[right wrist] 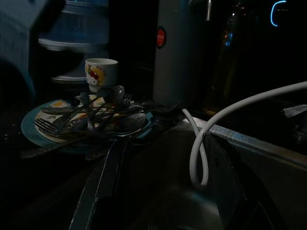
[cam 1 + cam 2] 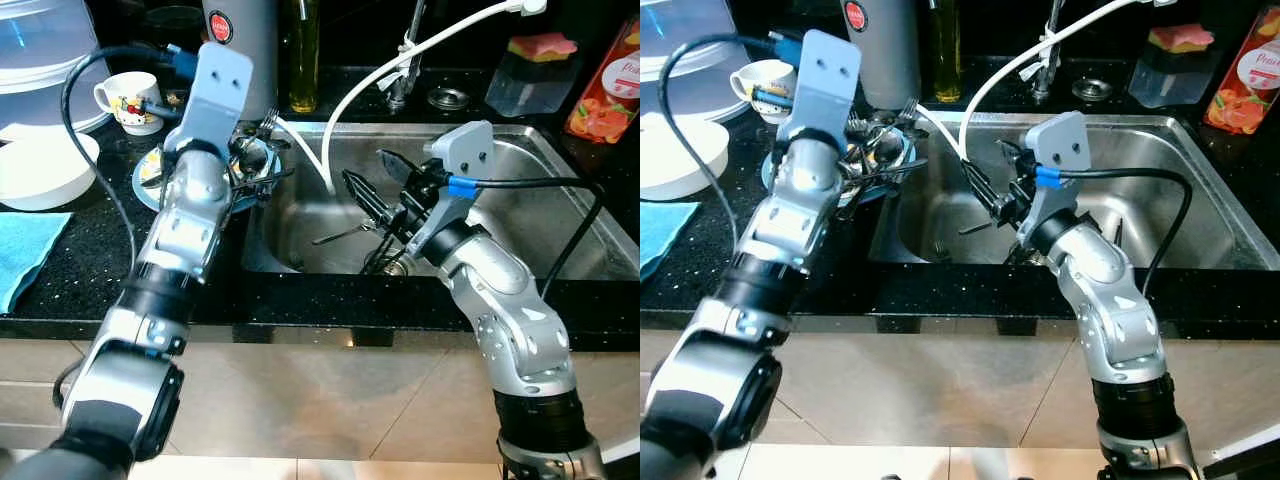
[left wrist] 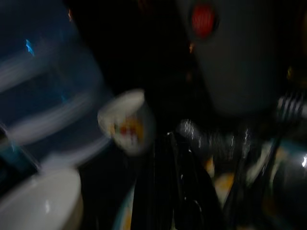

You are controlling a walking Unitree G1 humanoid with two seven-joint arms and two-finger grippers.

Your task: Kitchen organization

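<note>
White ceramic mug (image 2: 130, 98) with red-and-yellow cartoon print, blue-rimmed plate (image 1: 33, 132) with yellow pattern, turquoise cloth (image 2: 25, 250), black speckled countertop (image 2: 90, 270), steel-grey sink (image 2: 520, 215).

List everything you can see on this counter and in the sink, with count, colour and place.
Plate: one, blue-rimmed, counter left of sink, piled with cutlery.
Cutlery: several, silver, on the plate.
Mug: one, white with cartoon print, behind the plate.
Bowl: one, white, far left.
Cloth: one, blue, front left.
Canister: one, grey, red badge, behind the plate.
Hose: one, white, into the sink.
Sink: one, steel.
Sponge: one, pink and yellow, back right.
Left gripper: over the plate.
Right gripper: open, above the sink.
</note>
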